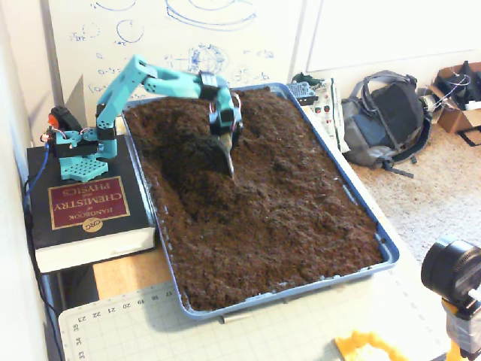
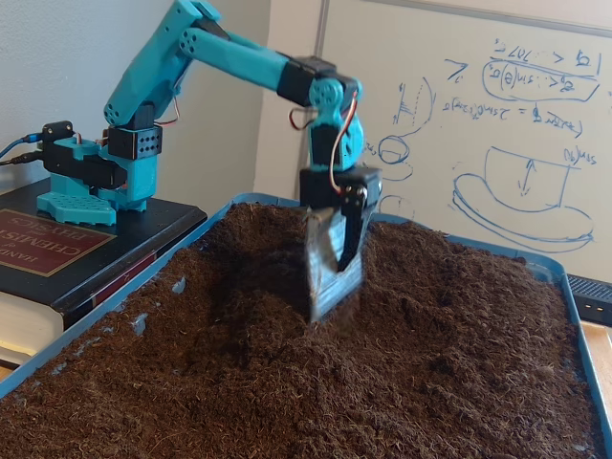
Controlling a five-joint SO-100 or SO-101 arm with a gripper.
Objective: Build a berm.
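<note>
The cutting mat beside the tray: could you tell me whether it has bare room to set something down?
Yes. The cutting mat is bare along the tray front rim, from its ruler edge to the yellow object. It is crowded at the camera corner. The book top is partly taken by the arm's base.

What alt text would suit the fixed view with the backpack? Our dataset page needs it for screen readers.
A teal robot arm presses its flat metal blade into loose dark brown soil filling a blue plastic tray, beside a raised mound. The arm's base sits on a thick black chemistry handbook; a grey backpack lies on the floor.
</note>
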